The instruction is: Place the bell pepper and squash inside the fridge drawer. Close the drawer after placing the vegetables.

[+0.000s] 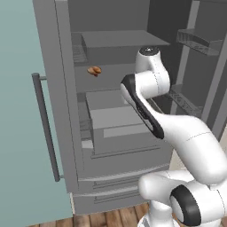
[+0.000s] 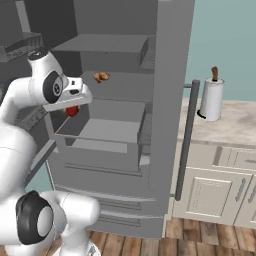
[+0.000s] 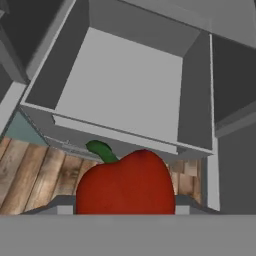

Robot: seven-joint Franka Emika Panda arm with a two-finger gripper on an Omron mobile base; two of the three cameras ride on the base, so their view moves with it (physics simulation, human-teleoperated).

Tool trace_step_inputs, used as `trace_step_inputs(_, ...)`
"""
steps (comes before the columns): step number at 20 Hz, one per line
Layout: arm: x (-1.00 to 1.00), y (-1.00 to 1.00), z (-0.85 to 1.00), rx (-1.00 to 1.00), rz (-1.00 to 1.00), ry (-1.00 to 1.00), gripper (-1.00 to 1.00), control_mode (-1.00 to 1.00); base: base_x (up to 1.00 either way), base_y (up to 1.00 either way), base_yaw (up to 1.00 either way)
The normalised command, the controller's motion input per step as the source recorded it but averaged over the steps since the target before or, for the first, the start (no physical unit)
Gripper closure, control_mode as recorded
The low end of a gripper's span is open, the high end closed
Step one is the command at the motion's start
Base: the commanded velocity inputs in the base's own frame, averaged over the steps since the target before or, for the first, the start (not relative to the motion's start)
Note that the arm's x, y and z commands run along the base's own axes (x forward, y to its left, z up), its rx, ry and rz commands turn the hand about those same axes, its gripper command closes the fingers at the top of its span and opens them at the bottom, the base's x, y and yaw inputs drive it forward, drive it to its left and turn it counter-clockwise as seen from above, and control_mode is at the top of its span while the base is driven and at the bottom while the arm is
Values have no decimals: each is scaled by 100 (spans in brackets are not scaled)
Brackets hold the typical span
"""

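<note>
Pepper in hand: your jaws clenched on bell pepper (image 3: 126, 182), stem sideways, carried above open fridge drawer (image 3: 125, 92), near its front panel. You hold high to clear rim before lowering. Drawer bare inside. Orange-brown food (image 1: 94, 70) on shelf above.

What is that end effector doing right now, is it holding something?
End effector: closed on the red bell pepper, carrying it just above the open fridge drawer.

Apparently a home kitchen: open fridge (image 2: 115, 115), cream cabinets (image 2: 210, 195), paper-towel roll (image 2: 211, 99).
</note>
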Motion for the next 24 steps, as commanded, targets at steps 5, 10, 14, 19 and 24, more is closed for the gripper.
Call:
trace_step_inputs(5,82,-6,-69,0,0,21,100,-100,0,0,0)
trace_step_inputs(10,69,-6,-68,0,0,16,100,-100,0,0,0)
trace_step_inputs(14,54,-11,-34,0,0,5,100,-100,0,0,0)
trace_step_inputs(19,52,-3,-21,0,0,1,100,-100,0,0,0)
trace_step_inputs(24,47,-2,-54,0,0,0,100,-100,0,0,0)
